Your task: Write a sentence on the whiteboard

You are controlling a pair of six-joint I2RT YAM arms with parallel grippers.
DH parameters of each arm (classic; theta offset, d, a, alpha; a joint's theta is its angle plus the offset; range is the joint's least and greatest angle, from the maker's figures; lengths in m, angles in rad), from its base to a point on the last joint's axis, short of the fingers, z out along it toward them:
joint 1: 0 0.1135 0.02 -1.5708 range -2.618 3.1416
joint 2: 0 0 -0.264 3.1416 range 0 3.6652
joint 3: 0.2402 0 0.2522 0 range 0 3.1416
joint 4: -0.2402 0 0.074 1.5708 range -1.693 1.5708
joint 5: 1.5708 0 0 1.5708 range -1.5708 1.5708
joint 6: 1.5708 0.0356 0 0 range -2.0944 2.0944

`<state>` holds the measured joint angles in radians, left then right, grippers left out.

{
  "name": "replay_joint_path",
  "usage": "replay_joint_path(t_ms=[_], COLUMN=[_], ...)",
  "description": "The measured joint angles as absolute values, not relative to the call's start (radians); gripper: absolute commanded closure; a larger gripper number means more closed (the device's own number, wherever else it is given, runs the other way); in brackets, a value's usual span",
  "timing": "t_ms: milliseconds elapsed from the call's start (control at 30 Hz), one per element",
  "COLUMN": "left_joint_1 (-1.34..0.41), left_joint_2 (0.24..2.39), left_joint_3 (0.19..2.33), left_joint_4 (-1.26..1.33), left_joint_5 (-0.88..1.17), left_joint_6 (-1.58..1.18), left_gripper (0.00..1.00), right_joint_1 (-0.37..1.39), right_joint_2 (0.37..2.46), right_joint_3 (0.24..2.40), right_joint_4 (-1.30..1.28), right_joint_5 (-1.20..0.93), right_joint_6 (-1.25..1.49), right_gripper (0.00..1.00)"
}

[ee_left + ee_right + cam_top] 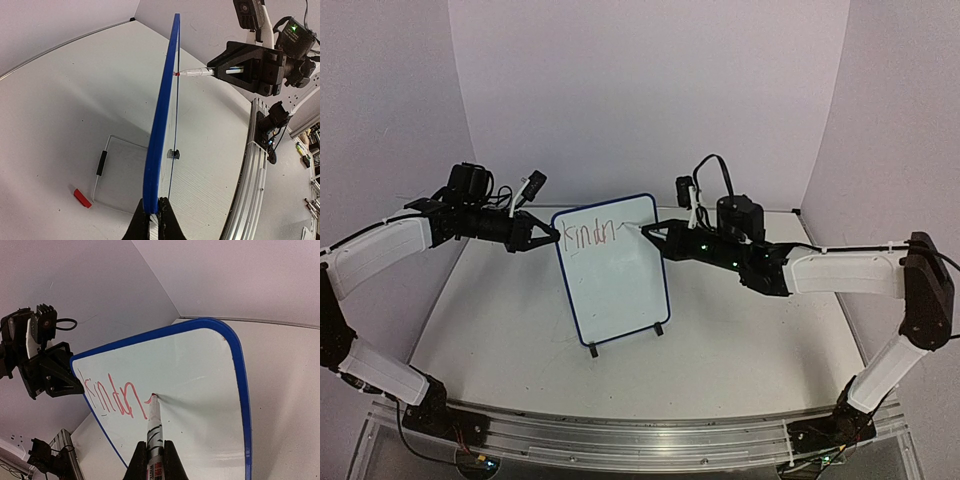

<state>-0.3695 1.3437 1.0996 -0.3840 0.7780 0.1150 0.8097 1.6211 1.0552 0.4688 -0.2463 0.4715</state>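
Upright near the middle of the top view, the whiteboard stands on the pale table on two small black feet. It is a small white rectangle with rounded corners and a thin dark-blue frame. In the picture its top edge slopes up toward the right.

Only the top strip carries writing. The sentence is one short run of thin red handwritten letters reading roughly "kindn". It starts near the upper left corner and ends about halfway across. Below the letters the surface is plain white.

The left hand comes in from the left of the frame and is closed on the board's upper left edge. In its wrist view two dark fingers pinch the blue rim at the bottom of the frame, and the board runs edge-on up the centre.

The right hand reaches in from the right and is clamped narrowly around a white marker. The marker's red tip touches the board just right of the last letter.

At the lower left of the left wrist view, a small red cap lies on the table behind the board. It is just beside a flat, clear-looking rectangle with a short black bar on one side; what that piece is cannot be told.
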Motion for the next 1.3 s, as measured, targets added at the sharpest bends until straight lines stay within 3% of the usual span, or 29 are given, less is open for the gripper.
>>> replay_joint_path(t_ms=[1300], left_joint_1=[-0.371], left_joint_2=[1.344], left_joint_3=[1.1], left_joint_4=[-0.384], left_joint_5=[0.776], left_joint_6=[0.115], left_gripper=[1.0], right_joint_1=[0.804], right_joint_2=[1.64], right_joint_3=[1.03], right_joint_4=[0.46], right_joint_5=[-0.325], right_joint_6=[0.487], right_gripper=[1.0])
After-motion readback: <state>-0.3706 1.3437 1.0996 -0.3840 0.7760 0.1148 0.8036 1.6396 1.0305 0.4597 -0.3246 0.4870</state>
